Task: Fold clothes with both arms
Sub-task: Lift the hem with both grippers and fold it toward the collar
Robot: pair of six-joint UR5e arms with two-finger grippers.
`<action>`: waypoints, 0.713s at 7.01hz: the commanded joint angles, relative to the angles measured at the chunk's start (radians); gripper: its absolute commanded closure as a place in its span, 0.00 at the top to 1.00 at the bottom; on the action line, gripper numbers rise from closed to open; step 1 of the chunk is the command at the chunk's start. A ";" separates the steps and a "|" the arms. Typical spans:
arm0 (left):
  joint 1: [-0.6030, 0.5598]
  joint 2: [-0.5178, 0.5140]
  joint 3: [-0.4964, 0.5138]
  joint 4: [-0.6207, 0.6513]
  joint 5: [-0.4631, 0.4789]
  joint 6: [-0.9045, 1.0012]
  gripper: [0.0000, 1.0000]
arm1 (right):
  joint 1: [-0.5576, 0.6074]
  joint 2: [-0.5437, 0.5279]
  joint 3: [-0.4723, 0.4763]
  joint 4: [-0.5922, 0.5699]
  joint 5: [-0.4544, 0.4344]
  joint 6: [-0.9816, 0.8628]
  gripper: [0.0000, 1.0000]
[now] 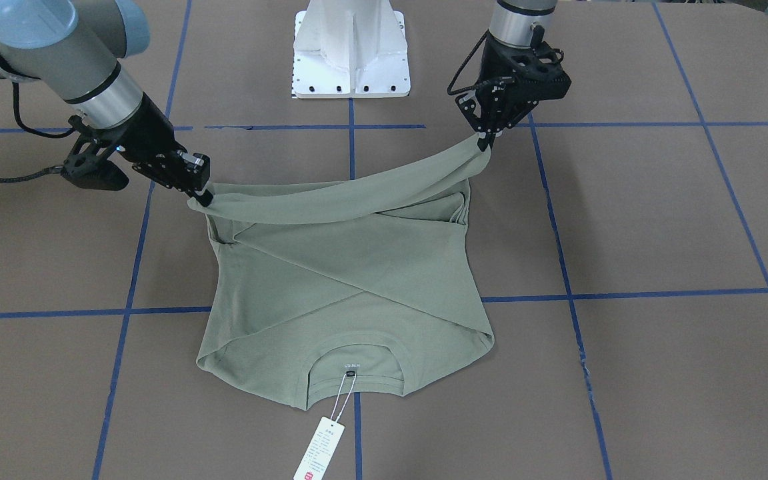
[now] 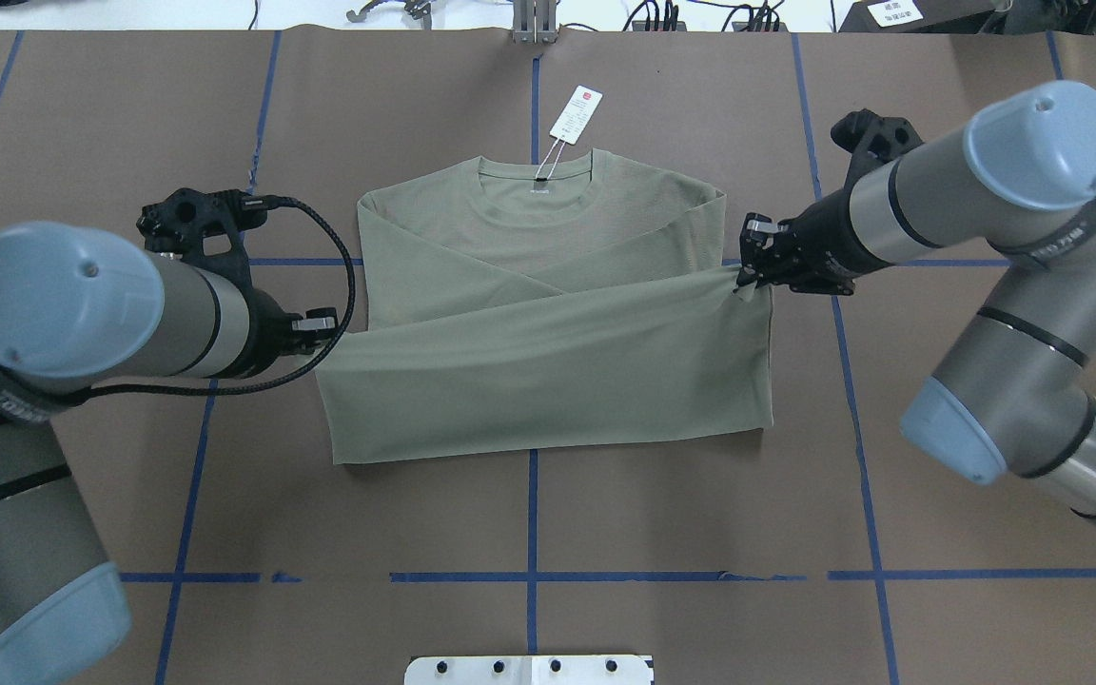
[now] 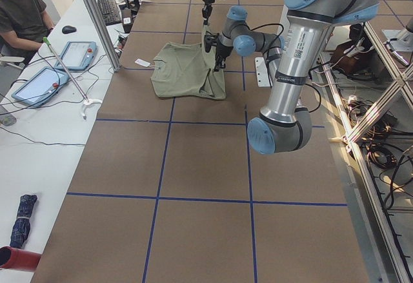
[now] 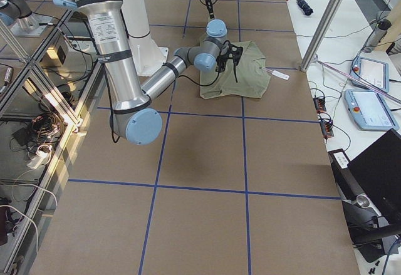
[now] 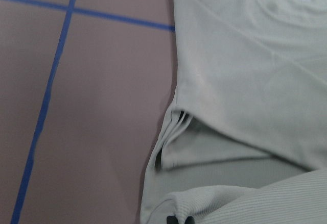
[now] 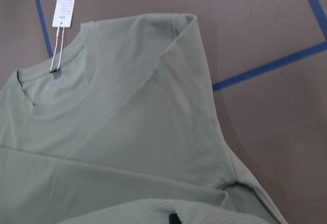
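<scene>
Sage-green shirt (image 1: pixel 357 267), hem corners in left fingers (image 1: pixel 487 139) and right fingers (image 1: pixel 203 195)

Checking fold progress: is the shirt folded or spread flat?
Partly folded: shirt sleeves lie crossed; left gripper and right gripper hold its hem raised.

Left tool (image 1: pixel 486 141) and right tool (image 1: pixel 205 198), both pinched.
</scene>
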 commanded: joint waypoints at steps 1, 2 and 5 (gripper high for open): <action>-0.078 -0.017 0.162 -0.116 0.000 0.023 0.00 | 0.058 0.112 -0.172 0.000 -0.005 -0.028 0.00; -0.098 -0.026 0.246 -0.214 0.000 0.026 0.00 | 0.080 0.155 -0.262 0.002 -0.009 -0.058 0.00; -0.155 -0.111 0.472 -0.395 0.000 0.025 0.00 | 0.086 0.342 -0.572 0.081 -0.024 -0.058 0.00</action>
